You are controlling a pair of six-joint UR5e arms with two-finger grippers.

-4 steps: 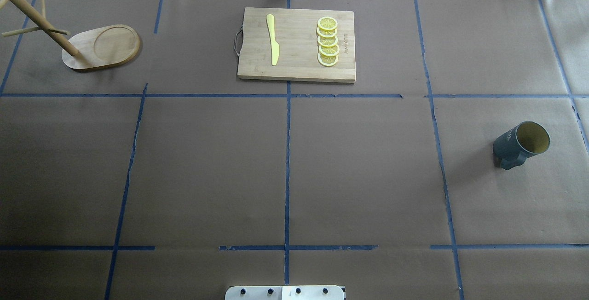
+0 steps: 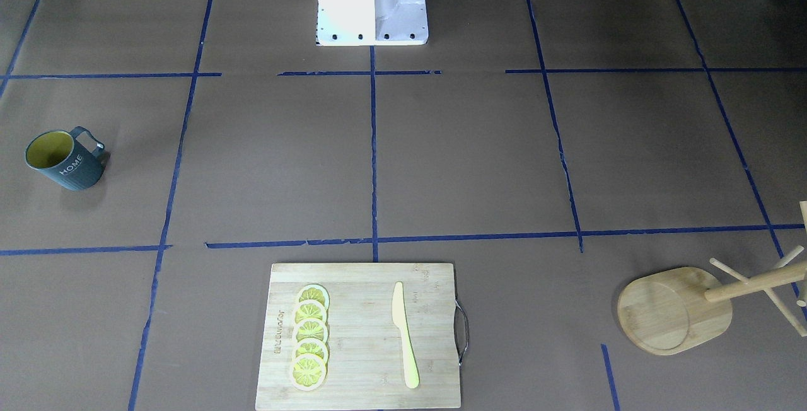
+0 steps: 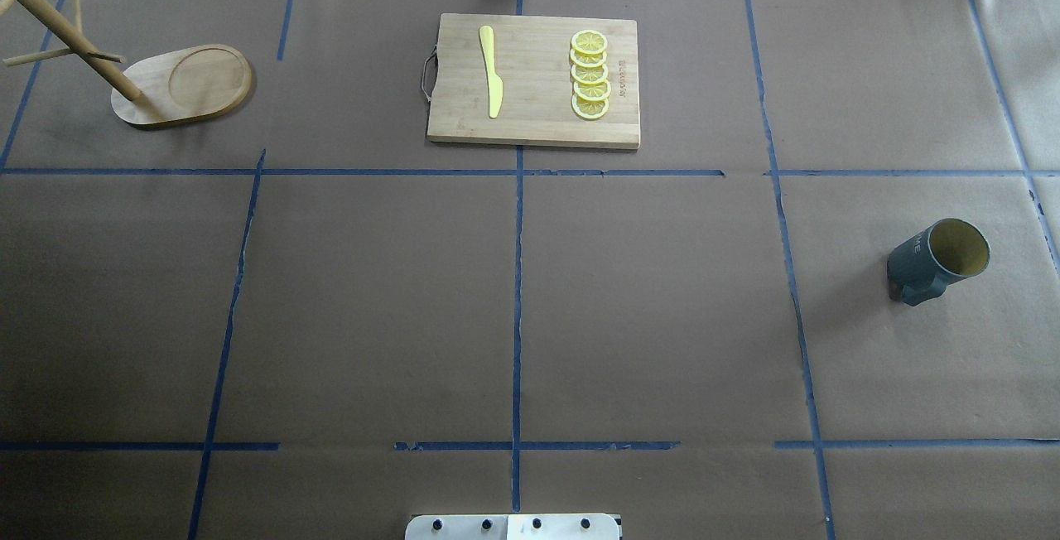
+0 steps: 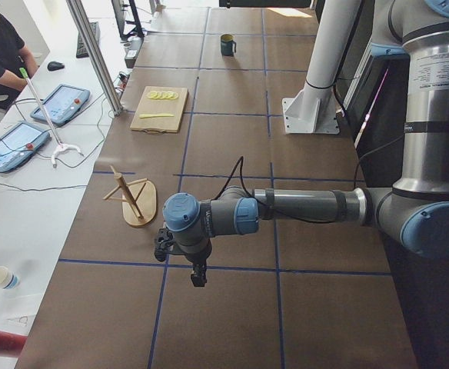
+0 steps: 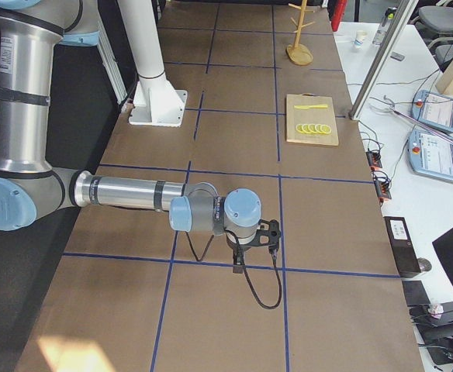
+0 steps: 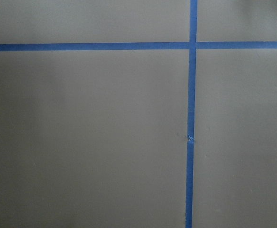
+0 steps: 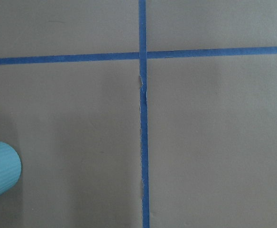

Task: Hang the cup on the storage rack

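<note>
**Brown paper tabletop, cup not picked up yet: I'm just starting the hang job**

Brown paper with blue tape lines is filling both wrist cams, so neither one is giving me any fingers to look at. The left gripper (image 4: 198, 275) and right gripper (image 5: 238, 267) are only showing up in the side views, each hanging high over the paper at its own end of the table. From there I can't tell if the jaws are apart or together.

The cup (image 3: 940, 260) is sitting upright on the robot's right side, with the handle facing back toward the base. The rack (image 3: 199, 80) is standing way over at the far left. The board (image 3: 534, 80) is lying between them along the far edge.

So I'm reading this as the very first step, the reach for the cup. I'm thinking the right arm goes, since it's the nearer one. It needs a grip that's leaving the handle loop free for a peg. After that comes a long carry, or maybe a hand-over to the left arm.
</note>
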